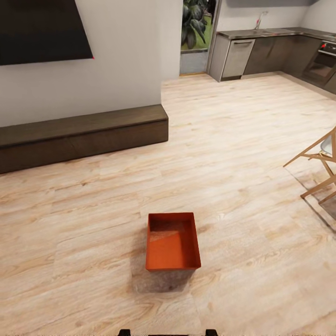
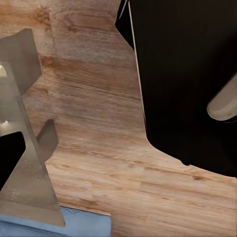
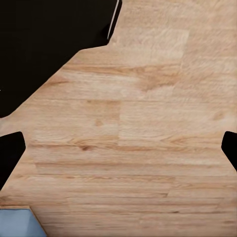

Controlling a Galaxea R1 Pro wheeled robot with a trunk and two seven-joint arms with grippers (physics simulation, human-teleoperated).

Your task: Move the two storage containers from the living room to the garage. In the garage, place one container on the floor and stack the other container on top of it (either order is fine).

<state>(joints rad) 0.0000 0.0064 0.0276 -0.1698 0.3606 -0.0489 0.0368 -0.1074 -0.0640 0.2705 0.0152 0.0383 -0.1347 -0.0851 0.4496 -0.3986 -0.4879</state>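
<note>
One storage container (image 1: 172, 242), an orange-red open-top bin with nothing in it, sits on the light wood plank floor of the living room, just ahead of me and near the lower middle of the head view. Its long side points away from me. My right gripper (image 3: 118, 150) hangs over bare planks, open, its dark fingertips (image 3: 10, 153) far apart with nothing between them. My left gripper (image 2: 118, 148) also hovers above the planks beside my black body, and one fingertip (image 2: 9, 155) shows at the picture's edge, set wide as if open. Neither gripper is near the bin.
A low dark wooden bench (image 1: 84, 133) runs along the white wall at left, under a black panel (image 1: 42, 28). A wooden chair (image 1: 322, 163) stands at right. Kitchen cabinets (image 1: 261, 53) and a doorway with a plant (image 1: 193, 32) lie at the back. Open floor surrounds the bin.
</note>
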